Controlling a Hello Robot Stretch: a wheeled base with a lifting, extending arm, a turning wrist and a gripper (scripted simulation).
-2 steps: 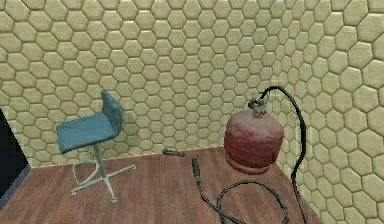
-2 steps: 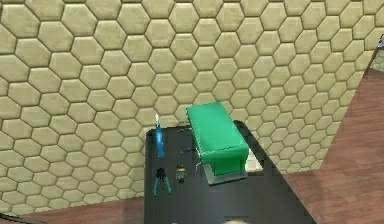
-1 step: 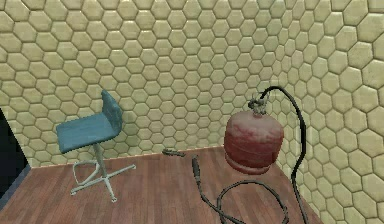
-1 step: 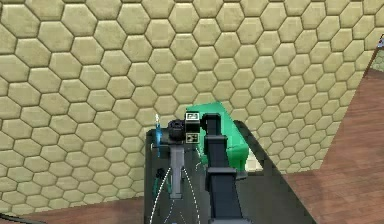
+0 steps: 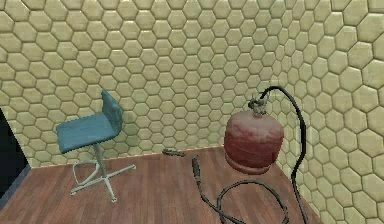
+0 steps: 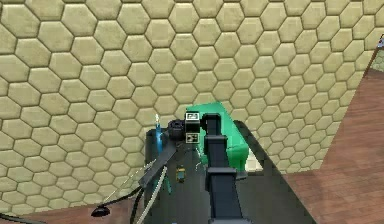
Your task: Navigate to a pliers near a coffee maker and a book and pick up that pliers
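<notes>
Arm (image 6: 216,178) lay stretched over the dark desk (image 6: 275,200), tool (image 6: 162,140) beside a green block (image 6: 228,140), probably lined up for the grab. The slim blue thing (image 6: 157,128) at the tool may have been the pliers. Whether the tool was spread or gripping anything, I couldn't tell.

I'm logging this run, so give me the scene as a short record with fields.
Walls: beige hexagon-tiled wall
Floor: reddish wooden planks
Ahead left: blue swivel chair on metal base
Ahead right: red gas cylinder with black hose
Arm side: dark arm bar above dark flat surface, green box by its far end
Gripper: dark gripper at the arm's far end; cannot tell whether it holds anything
</notes>
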